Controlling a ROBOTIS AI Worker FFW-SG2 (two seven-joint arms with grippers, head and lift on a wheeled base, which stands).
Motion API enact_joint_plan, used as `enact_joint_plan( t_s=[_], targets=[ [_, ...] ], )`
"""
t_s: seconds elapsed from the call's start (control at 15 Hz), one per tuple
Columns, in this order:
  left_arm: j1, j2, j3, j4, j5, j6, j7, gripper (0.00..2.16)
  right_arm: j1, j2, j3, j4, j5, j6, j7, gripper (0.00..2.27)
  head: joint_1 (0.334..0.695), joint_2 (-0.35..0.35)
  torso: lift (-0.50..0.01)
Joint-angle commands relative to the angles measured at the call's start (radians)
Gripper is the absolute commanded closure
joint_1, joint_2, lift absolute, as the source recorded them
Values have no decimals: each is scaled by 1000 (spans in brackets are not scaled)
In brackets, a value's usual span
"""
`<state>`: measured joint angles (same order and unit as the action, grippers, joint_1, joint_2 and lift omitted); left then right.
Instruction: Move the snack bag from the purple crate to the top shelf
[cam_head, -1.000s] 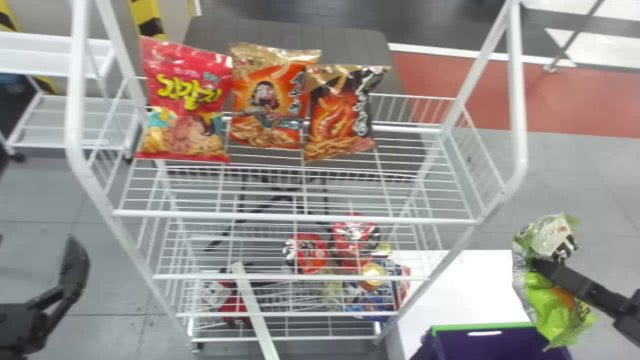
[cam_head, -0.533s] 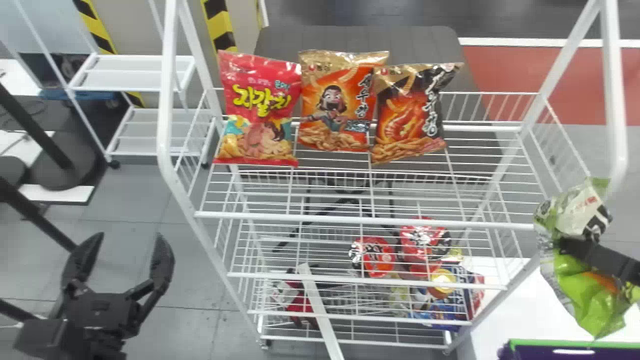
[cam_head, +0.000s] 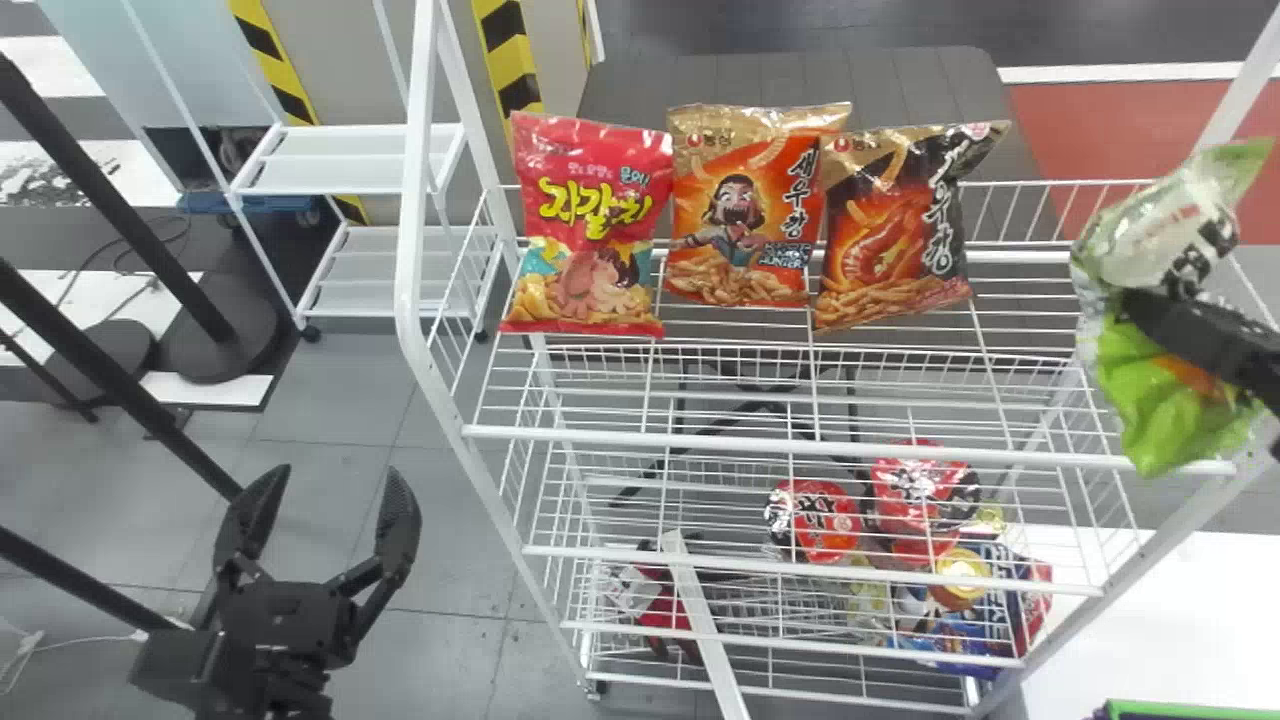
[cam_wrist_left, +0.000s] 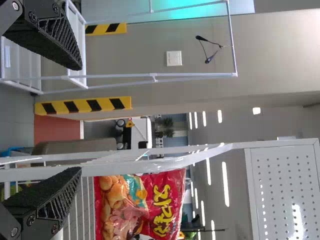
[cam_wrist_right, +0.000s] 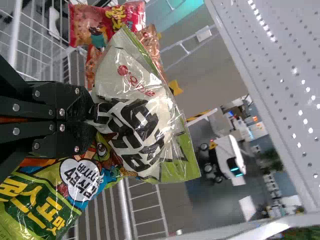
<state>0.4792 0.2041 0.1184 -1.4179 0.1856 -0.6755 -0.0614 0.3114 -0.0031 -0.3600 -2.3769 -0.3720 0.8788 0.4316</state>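
My right gripper (cam_head: 1140, 310) is shut on the green snack bag (cam_head: 1170, 400), in front of the top shelf's (cam_head: 850, 447) right end in the head view. In the right wrist view the right gripper (cam_wrist_right: 92, 117) pinches the middle of the snack bag (cam_wrist_right: 145, 125), whose ends spread to both sides. My left gripper (cam_head: 325, 490) stands open and empty, left of the rack; its fingers lie apart in the left wrist view, where the left gripper (cam_wrist_left: 80, 117) faces the rack's side. The purple crate's green rim (cam_head: 1180, 710) shows at the bottom right.
A red bag (cam_head: 590, 225), an orange bag (cam_head: 745, 205) and a black-and-orange bag (cam_head: 900, 220) stand along the top shelf's back. Red packs (cam_head: 815, 520) and other goods lie lower. White uprights (cam_head: 410, 200) frame the rack; a white surface (cam_head: 1160, 610) is at lower right.
The head view has swung left, so the rack sits farther right. The right gripper has lifted the snack bag from beside the crate to shelf height. The left gripper has come fully into view.
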Motion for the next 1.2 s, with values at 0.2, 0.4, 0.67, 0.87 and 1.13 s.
enact_joint_plan(
  t_s=[0.2, 0.4, 0.67, 0.87, 1.13],
  targets=[
    [-4, 0, -5, 8, 0, 0, 0, 100, -15, 4, 234, 301, 179, -585, -122, 1939, 695, 159, 9],
    [-4, 1, -3, 10, 0, 0, 0, 100, -63, 4, 273, 438, 211, -705, -162, 1939, 695, 167, 9],
    [-7, 1, -6, 11, -2, 0, 0, 100, -129, 4, 285, 570, 228, -775, -235, 1939, 695, 168, 9],
    [-8, 5, -6, 11, -2, 0, 0, 100, -169, 4, 271, 634, 226, -803, -274, 1943, 695, 153, 9],
    [-8, 8, -6, 11, 0, 0, 0, 100, -198, 4, 270, 694, 251, -837, -340, 1939, 695, 124, 9]
  ],
)
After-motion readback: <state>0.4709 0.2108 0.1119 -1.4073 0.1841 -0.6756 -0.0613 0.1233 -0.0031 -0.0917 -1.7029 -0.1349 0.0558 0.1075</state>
